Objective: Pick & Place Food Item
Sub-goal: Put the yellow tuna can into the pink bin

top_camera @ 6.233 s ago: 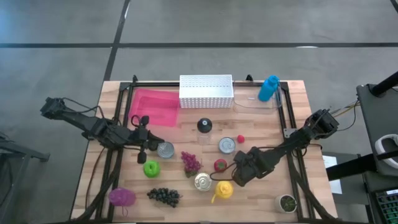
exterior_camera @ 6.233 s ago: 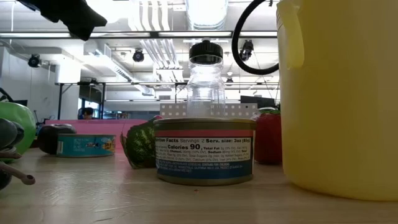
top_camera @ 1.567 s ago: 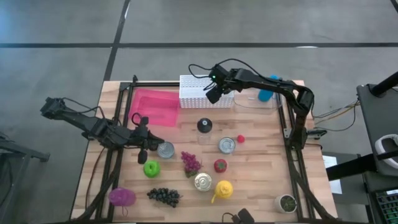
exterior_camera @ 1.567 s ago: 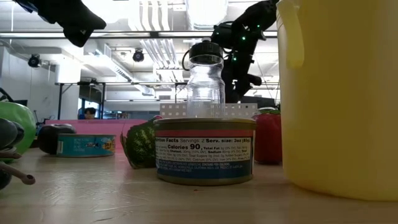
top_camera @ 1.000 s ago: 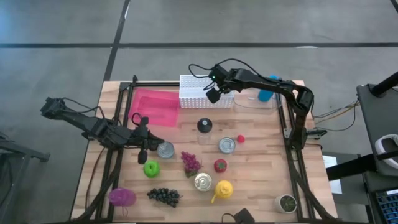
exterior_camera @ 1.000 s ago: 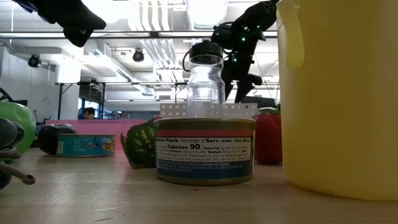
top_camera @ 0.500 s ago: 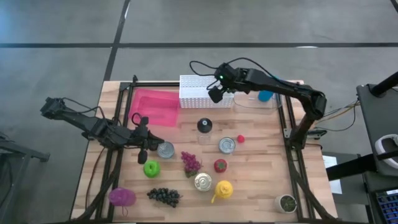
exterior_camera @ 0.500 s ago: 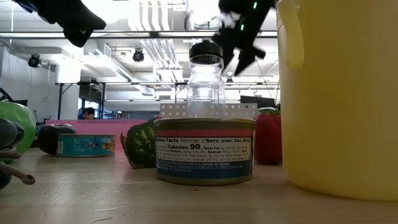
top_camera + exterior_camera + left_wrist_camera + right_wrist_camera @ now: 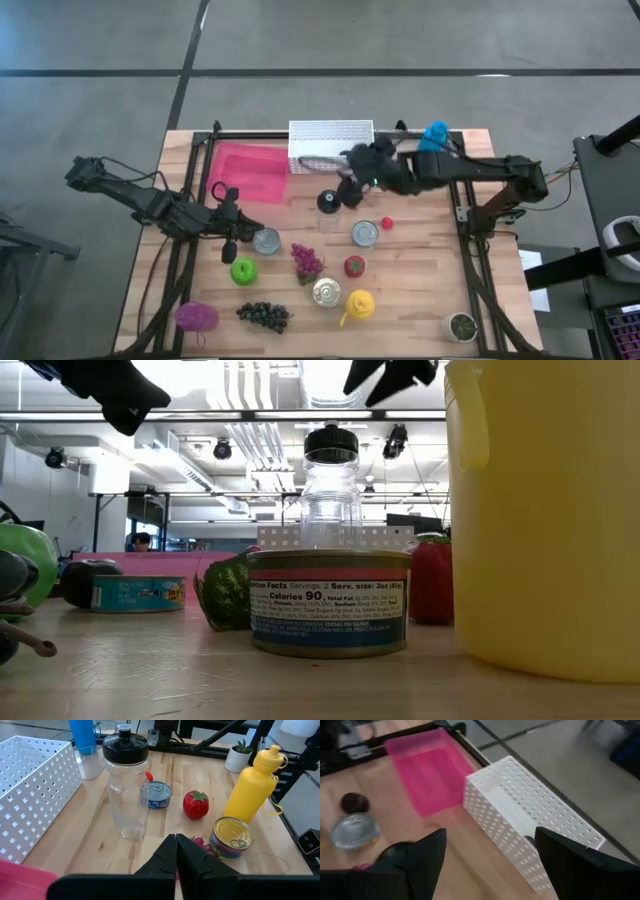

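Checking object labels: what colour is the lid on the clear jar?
Black; the jar lid shows best in the left wrist view.

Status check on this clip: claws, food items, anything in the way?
Right claw open, empty, above the clear jar. Left claw shut, parked beside a tin can. Strawberry and grapes untouched on table. Nothing blocking.

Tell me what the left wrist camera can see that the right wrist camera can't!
Only the left wrist view shows the yellow bottle, the strawberry, a gold-topped can, a blue can, and the shut left tool.

Only the right wrist view shows the open right tool, a silver can and a dark round fruit.

Both show the clear bottle's black cap, the white basket and the pink tray.
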Robot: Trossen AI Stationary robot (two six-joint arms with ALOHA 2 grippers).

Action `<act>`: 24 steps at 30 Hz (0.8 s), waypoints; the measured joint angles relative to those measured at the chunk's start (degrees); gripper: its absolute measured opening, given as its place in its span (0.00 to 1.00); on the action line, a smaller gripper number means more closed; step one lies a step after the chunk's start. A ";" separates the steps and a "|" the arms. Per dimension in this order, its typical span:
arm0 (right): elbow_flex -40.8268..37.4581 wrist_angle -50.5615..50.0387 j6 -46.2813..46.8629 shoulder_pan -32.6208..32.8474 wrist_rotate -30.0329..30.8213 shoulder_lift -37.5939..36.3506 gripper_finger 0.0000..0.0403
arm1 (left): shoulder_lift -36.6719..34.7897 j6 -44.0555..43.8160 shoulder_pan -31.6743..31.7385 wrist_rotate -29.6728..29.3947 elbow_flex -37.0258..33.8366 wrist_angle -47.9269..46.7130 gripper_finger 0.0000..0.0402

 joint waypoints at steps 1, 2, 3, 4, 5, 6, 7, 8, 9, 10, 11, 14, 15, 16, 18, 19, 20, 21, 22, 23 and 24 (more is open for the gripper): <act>-0.01 0.00 0.50 1.20 0.45 0.00 0.71 | 0.00 0.07 0.00 0.00 0.00 0.00 0.01; -0.02 -0.01 1.07 2.31 0.92 0.01 0.70 | 0.00 0.10 0.00 0.00 0.00 0.00 0.02; -0.02 0.09 1.74 3.28 1.29 0.23 0.68 | 0.00 0.12 0.02 0.00 0.00 0.00 0.02; -0.02 0.25 2.22 4.20 2.12 0.31 0.66 | 0.00 0.13 0.01 0.00 0.00 0.02 0.02; -0.02 0.19 2.35 5.01 2.82 0.41 0.64 | 0.00 0.13 0.01 0.00 0.00 0.01 0.01; -0.04 0.20 2.39 5.85 3.57 0.47 0.61 | 0.00 0.13 0.02 0.00 0.00 0.01 0.01; -0.06 0.22 2.47 6.60 4.01 0.50 0.59 | 0.00 0.13 0.02 0.00 0.00 0.03 0.01; -0.07 0.42 2.52 7.37 4.21 0.60 0.57 | 0.00 0.13 0.01 0.00 0.00 0.04 0.02; -0.07 0.95 2.57 8.15 4.62 0.77 0.55 | 0.00 0.12 0.02 0.00 0.00 0.04 0.01; -0.07 1.26 2.59 9.08 5.39 0.79 0.53 | 0.00 0.11 0.02 -0.01 0.00 0.04 0.01; -0.07 1.31 2.57 10.04 6.27 0.89 0.51 | 0.00 0.11 0.01 0.00 0.00 0.04 0.01; -0.07 1.76 2.68 12.56 9.76 1.68 0.47 | 0.00 0.10 0.02 0.00 0.00 0.04 0.02; -0.07 1.57 2.84 13.43 11.12 1.93 0.45 | 0.00 0.11 0.00 0.00 0.00 0.02 0.02; -0.07 1.58 3.10 14.14 12.08 2.27 0.44 | 0.00 0.11 0.01 0.00 0.00 -0.01 0.01; -0.07 1.61 3.12 15.40 12.93 3.04 0.42 | 0.00 0.12 0.02 0.00 0.00 -0.13 0.01; -0.07 1.60 3.12 16.00 12.93 3.32 0.41 | 0.00 0.17 0.00 0.00 0.00 -0.13 0.01; -0.07 1.65 3.12 16.62 12.93 3.78 0.40 | 0.00 0.46 0.03 -0.01 0.00 -0.13 0.01; -0.07 1.86 3.13 17.05 12.95 4.12 0.39 | 0.00 0.96 0.04 -0.02 0.00 -0.13 0.01; -0.07 1.82 3.12 17.56 12.91 4.31 0.39 | 0.00 1.42 0.04 -0.02 0.00 -0.11 0.01; -0.07 1.78 3.12 18.01 12.91 4.66 0.38 | 0.00 1.51 0.03 -0.01 0.00 -0.13 0.01; -0.07 1.87 3.12 18.35 12.93 4.99 0.37 | -0.01 1.61 0.04 -0.02 0.00 -0.11 0.02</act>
